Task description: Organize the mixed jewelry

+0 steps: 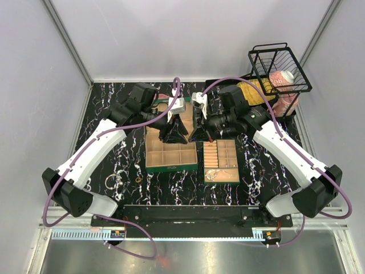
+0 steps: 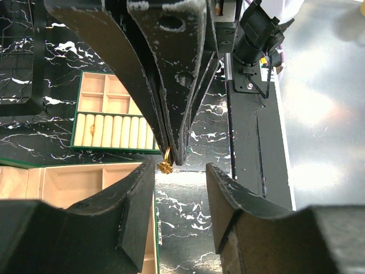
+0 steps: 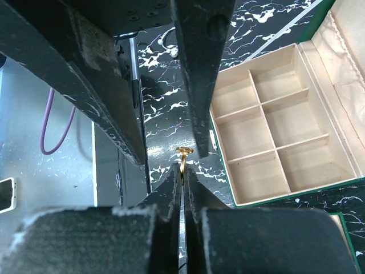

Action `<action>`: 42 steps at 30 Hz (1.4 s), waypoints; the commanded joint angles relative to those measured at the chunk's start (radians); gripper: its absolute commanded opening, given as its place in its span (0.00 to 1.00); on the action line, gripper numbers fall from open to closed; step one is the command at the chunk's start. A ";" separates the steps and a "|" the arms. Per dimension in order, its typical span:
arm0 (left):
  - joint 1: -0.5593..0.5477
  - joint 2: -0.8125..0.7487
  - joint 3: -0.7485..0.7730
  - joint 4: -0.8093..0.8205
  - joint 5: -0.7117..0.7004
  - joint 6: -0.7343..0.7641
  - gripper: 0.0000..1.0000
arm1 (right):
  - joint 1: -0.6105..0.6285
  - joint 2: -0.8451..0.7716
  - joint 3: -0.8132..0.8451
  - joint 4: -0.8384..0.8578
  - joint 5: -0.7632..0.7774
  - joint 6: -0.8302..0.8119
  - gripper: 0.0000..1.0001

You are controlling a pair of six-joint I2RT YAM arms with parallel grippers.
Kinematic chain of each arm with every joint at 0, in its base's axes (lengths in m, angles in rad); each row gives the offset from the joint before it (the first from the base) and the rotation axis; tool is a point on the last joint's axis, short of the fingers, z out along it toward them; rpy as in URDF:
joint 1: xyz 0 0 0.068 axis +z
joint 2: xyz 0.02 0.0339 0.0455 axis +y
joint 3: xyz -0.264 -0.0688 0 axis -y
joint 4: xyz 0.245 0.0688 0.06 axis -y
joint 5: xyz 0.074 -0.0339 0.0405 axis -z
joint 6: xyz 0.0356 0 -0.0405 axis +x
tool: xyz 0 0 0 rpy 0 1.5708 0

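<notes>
Our right gripper (image 3: 182,174) is clenched on a small gold ring (image 3: 183,152), holding it over the black table (image 3: 162,108) just beside the green box (image 3: 261,104). The small tray (image 2: 114,131) lies near. Our left gripper (image 2: 179,169) faces it tip to tip, jaws apart and grasping nothing. A bangle (image 1: 113,182) lies on bare table near the front edge, and a wire basket (image 1: 279,68) fills the far right corner.
</notes>
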 commanded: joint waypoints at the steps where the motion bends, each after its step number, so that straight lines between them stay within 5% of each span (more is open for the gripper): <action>1: 0.003 0.013 0.045 0.040 0.059 0.001 0.42 | 0.012 -0.028 -0.001 0.020 -0.003 -0.012 0.00; 6: 0.005 0.028 0.048 0.043 0.068 -0.009 0.24 | 0.013 -0.028 -0.006 0.022 0.002 -0.013 0.00; 20: 0.003 0.031 0.042 0.060 0.034 -0.042 0.00 | 0.013 -0.046 -0.029 0.022 0.016 -0.024 0.04; 25: 0.005 0.019 0.040 0.057 -0.021 -0.025 0.00 | 0.013 -0.072 -0.028 -0.015 0.054 -0.058 0.26; 29: 0.005 0.016 0.049 0.029 -0.059 0.012 0.00 | 0.015 -0.098 -0.025 -0.040 0.105 -0.084 0.33; 42: 0.000 0.027 0.049 0.001 -0.049 -0.003 0.00 | 0.015 -0.079 0.011 -0.021 0.138 -0.081 0.36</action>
